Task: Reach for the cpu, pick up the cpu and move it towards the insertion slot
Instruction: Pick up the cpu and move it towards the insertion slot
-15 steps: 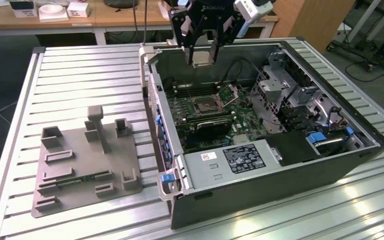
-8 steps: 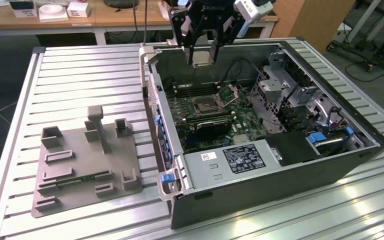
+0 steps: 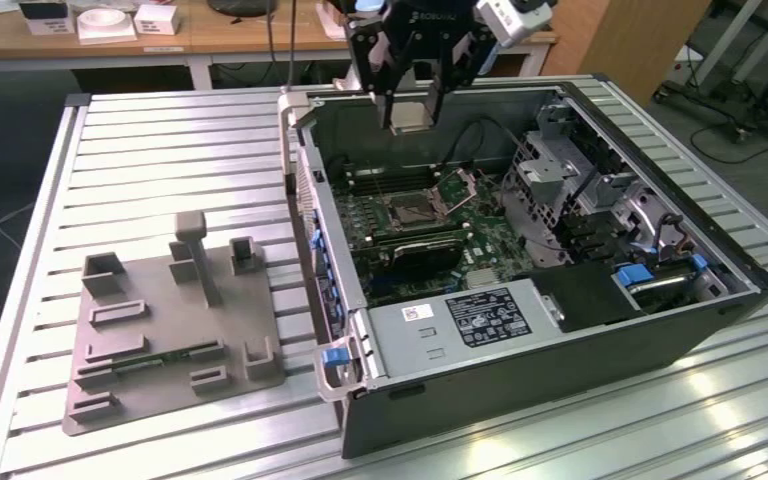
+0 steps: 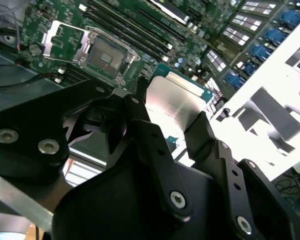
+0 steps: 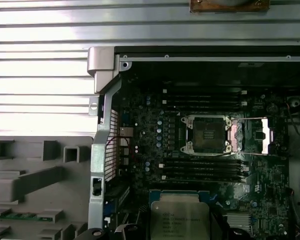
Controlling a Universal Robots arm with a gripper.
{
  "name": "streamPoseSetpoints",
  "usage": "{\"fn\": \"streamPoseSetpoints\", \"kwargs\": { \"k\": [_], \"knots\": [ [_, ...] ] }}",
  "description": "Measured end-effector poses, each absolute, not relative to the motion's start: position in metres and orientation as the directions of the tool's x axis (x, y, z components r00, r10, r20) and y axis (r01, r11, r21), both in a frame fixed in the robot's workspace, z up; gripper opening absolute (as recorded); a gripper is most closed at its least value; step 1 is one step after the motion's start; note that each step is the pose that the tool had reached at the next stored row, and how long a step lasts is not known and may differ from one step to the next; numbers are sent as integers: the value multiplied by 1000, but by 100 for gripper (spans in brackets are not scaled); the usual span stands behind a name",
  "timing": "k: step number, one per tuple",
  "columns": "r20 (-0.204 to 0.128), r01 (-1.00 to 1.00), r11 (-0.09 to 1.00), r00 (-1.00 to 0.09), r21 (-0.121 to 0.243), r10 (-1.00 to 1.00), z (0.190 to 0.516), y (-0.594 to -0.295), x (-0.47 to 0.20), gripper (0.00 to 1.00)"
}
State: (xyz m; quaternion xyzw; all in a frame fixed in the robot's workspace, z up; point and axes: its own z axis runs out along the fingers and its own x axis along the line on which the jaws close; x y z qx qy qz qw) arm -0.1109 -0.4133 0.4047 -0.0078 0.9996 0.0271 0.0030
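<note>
open computer case (image 3: 704, 300) on the slatted metal table (image 3: 157, 150), side panel off, motherboard (image 3: 418, 230) exposed. grey tray (image 3: 171, 330) beside it toward the exterior view's left, green circuit strip (image 3: 157, 362) in one recess. above the case's far edge, gripper (image 3: 414, 105) aloft, jaws clenched on the cpu (image 4: 172, 102), held by opposite edges, metal lid visible in both wrist views. insertion slot (image 5: 210, 134) below and well apart, flap (image 5: 254, 136) swung open, dark centre bare. risks, as judged: thin edge grip slipping, chip dropping onto the board; tilted or rotated arrival, socket contacts bent; fingers (image 4: 202, 132) fouling the raised flap.
</note>
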Motion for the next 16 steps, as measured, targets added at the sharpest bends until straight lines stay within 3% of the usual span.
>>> {"fn": "streamPoseSetpoints", "kwargs": {
  "k": [16],
  "knots": [
    [-5,-16,998,-1000,55,-16,399,-398,-80,55]
  ]
}}
